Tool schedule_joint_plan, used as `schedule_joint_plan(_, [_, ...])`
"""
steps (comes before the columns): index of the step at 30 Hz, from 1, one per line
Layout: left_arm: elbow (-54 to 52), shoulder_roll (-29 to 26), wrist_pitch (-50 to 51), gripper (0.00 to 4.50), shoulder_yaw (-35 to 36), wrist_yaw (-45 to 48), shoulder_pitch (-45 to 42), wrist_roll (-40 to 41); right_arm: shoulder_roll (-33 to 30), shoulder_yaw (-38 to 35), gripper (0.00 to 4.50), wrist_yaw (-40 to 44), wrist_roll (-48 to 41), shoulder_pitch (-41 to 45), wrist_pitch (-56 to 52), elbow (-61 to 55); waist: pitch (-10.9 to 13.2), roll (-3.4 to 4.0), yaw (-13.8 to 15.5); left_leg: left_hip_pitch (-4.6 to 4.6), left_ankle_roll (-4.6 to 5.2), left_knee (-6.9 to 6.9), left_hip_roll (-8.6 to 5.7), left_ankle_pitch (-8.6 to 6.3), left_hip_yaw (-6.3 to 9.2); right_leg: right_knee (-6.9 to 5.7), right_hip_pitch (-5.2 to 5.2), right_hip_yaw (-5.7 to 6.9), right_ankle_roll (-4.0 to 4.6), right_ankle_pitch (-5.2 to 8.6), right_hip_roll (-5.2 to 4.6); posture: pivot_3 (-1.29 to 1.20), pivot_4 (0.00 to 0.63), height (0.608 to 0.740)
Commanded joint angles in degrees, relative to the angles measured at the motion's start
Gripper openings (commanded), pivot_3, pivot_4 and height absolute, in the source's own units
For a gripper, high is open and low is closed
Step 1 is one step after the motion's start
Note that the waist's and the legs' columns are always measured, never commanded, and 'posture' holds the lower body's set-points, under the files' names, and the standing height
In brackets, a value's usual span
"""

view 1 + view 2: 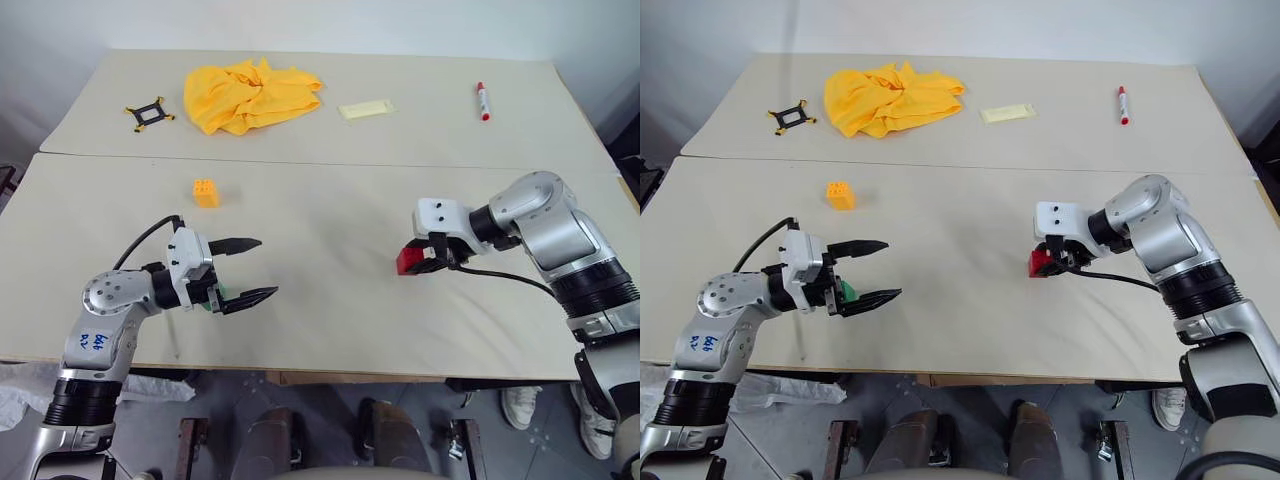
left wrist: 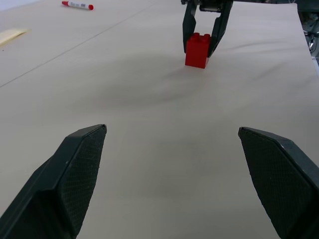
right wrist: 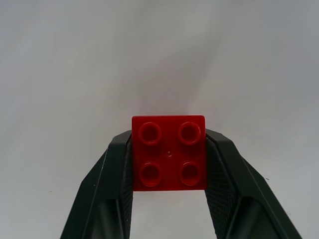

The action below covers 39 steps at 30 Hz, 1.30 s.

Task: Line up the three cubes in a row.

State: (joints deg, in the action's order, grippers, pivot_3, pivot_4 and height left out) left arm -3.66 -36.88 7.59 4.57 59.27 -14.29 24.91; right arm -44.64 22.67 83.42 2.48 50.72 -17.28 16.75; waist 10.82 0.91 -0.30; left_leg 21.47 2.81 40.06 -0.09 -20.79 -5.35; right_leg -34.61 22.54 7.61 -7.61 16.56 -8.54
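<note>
- At the upper left of the head view, a small black cross-shaped frame with yellow tips (image 1: 149, 115) lies flat on the beige cloth-covered worktop (image 1: 330, 300).
- Just to its right sits a big crumpled yellow cloth (image 1: 250, 93).
- Below the cloth, on the left side of the picture, the small orange-yellow plastic cube with a studded top (image 1: 206, 192) stands alone on the worktop.
- At the lower left, the left end effector (image 1: 252, 270) points toward the right, with its two black fingers spread wide apart and nothing between them.
- A small green plastic cube (image 1: 845, 291) peeks out right beside this end effector's base, partly hidden by it.
- In the upper middle, to the right of the cloth, a flat pale yellow card (image 1: 365, 109) lies on the worktop.
- At the middle right, the right end effector (image 2: 202, 46) is clamped on the small red plastic cube with four studs on top (image 3: 169, 152), one finger pressed on each side.
- The red cube is upright, and its bottom looks to be at the worktop, well apart from the other two cubes.
- At the upper right, a white marker with a red cap (image 1: 483, 101) lies near the far edge of the worktop.
</note>
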Motion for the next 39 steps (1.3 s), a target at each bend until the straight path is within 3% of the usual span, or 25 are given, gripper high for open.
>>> schedule_joint_plan(1, [-1.52,-1.03,-0.09,4.50,2.24,-0.62,0.28,0.42,0.37,-0.53,2.21,0.17,0.67,1.27,2.26,1.07,0.00,0.00,-0.03,0.00,0.00,0.00,0.00,0.00,0.00,-0.01,0.00,0.00,0.00,0.00,0.00,0.00,0.150,0.740])
schedule_joint_plan(8, [-1.20,-0.56,-0.86,4.50,7.84,-4.31,1.70,1.51,-0.92,-8.91,4.40,3.84,-8.15,-0.34,5.67,2.70,0.01,-0.01,0.06,0.00,0.00,0.00,0.00,0.00,0.00,-0.01,0.00,-0.01,0.00,0.00,-0.01,0.00,0.150,0.740])
schedule_joint_plan(14, [1.52,-2.67,0.37,4.50,17.67,-5.37,6.44,4.58,0.19,-22.41,4.46,7.21,-24.15,-10.37,8.67,-1.66,0.00,-0.16,0.10,-0.01,0.00,-0.01,0.00,0.00,0.06,-0.01,-0.04,0.04,0.00,0.00,-0.02,0.00,0.150,0.740])
schedule_joint_plan(18, [11.24,-6.71,-4.03,4.50,28.97,-3.66,15.77,3.64,2.34,-30.31,4.46,2.54,-33.07,-25.50,6.28,-10.53,0.00,-0.24,-0.05,-0.10,-0.01,-0.16,0.08,-0.01,0.03,0.01,-0.03,0.08,0.02,0.01,0.03,0.00,0.150,0.740])
schedule_joint_plan(24, [20.25,-7.40,-5.88,4.50,35.08,-1.12,23.73,4.97,6.64,-34.73,4.46,-3.90,-33.40,-35.90,12.44,-13.61,0.01,-0.27,0.08,-0.25,-0.03,-0.08,0.08,-0.03,-0.24,-0.08,-0.07,-0.03,0.03,0.01,-0.05,0.00,0.150,0.740])
schedule_joint_plan(26, [18.83,-6.68,-3.72,4.50,35.80,-0.16,26.05,6.92,7.59,-35.35,4.46,-6.09,-33.99,-38.23,12.36,-15.25,0.00,-0.29,0.23,-0.30,-0.04,-0.06,0.08,-0.04,-0.21,-0.13,-0.08,-0.05,0.03,0.01,-0.09,0.00,0.150,0.740])
schedule_joint_plan(32, [7.05,-4.55,-0.25,4.50,29.00,1.62,27.85,7.86,9.89,-34.63,4.46,-9.25,-34.98,-41.09,12.98,-19.78,-0.01,-0.30,0.28,-0.28,-0.10,-0.08,0.09,-0.08,-0.08,-0.12,-0.07,-0.07,0.07,0.02,-0.15,0.00,0.150,0.740])
schedule_joint_plan(35, [4.38,-5.27,-1.01,4.50,21.49,3.10,22.71,4.81,9.80,-33.65,4.46,-8.20,-34.77,-41.44,13.54,-20.46,-0.01,-0.30,0.40,-0.28,-0.10,-0.08,0.08,-0.08,-0.08,-0.13,-0.07,-0.13,0.08,0.02,-0.17,0.00,0.150,0.740])
schedule_joint_plan(39, [8.65,-5.55,-3.01,4.50,14.33,3.48,13.47,0.41,8.83,-32.50,4.46,-6.60,-36.04,-41.36,12.10,-23.19,-0.02,-0.30,0.21,-0.28,-0.09,-0.08,0.06,-0.08,-0.13,-0.16,-0.05,-0.06,0.08,0.02,-0.08,0.00,0.150,0.740])
